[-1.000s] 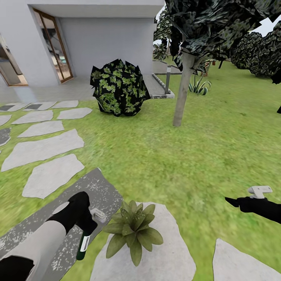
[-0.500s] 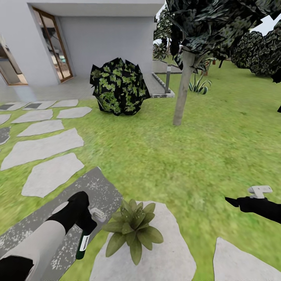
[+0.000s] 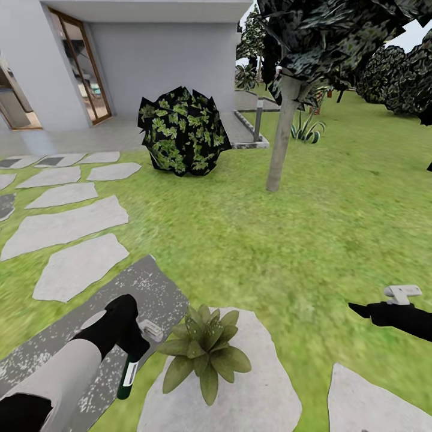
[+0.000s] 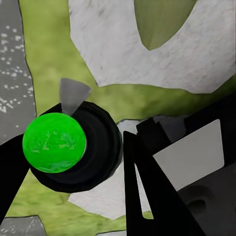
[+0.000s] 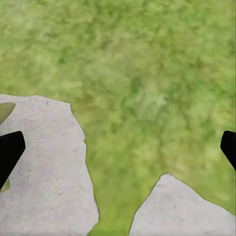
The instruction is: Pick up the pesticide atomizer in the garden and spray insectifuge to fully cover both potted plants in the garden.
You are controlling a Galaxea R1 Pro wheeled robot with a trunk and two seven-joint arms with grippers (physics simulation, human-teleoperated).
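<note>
A: What takes up most of the scene?

B: The lawn [image 3: 288,240], running from the near edge out to a white house [image 3: 162,60] at the far left. A tree [image 3: 281,138] stands mid-far, right of centre, and a round dark bush [image 3: 183,133] sits left of it, close to the house.

A: And on the left?

B: Flat stepping stones [image 3: 66,225] trail from near to far across the grass, with a speckled grey paving strip [image 3: 150,288] just near of them.

A: Where is the plant?

B: One potted plant [image 3: 204,348], a low rosette of broad pointed leaves, sits near centre on a pale flat stone [image 3: 258,384]. Its pot is not visible.

A: And the sprayer?

B: The pesticide atomizer [image 3: 127,375] hangs bottom down from the left gripper [image 3: 133,347], near left, just beside the plant's leaves but apart from them. From the left wrist, its bright green end [image 4: 54,142] shows between the black fingers [image 4: 147,191], the jaws closed on the bottle.

A: The other arm?

B: The right gripper [image 3: 360,310] hovers low over the grass at the near right, well apart from the plant. From the right wrist, its fingertips [image 5: 10,152] sit at opposite edges, jaws spread wide, holding nothing.
</note>
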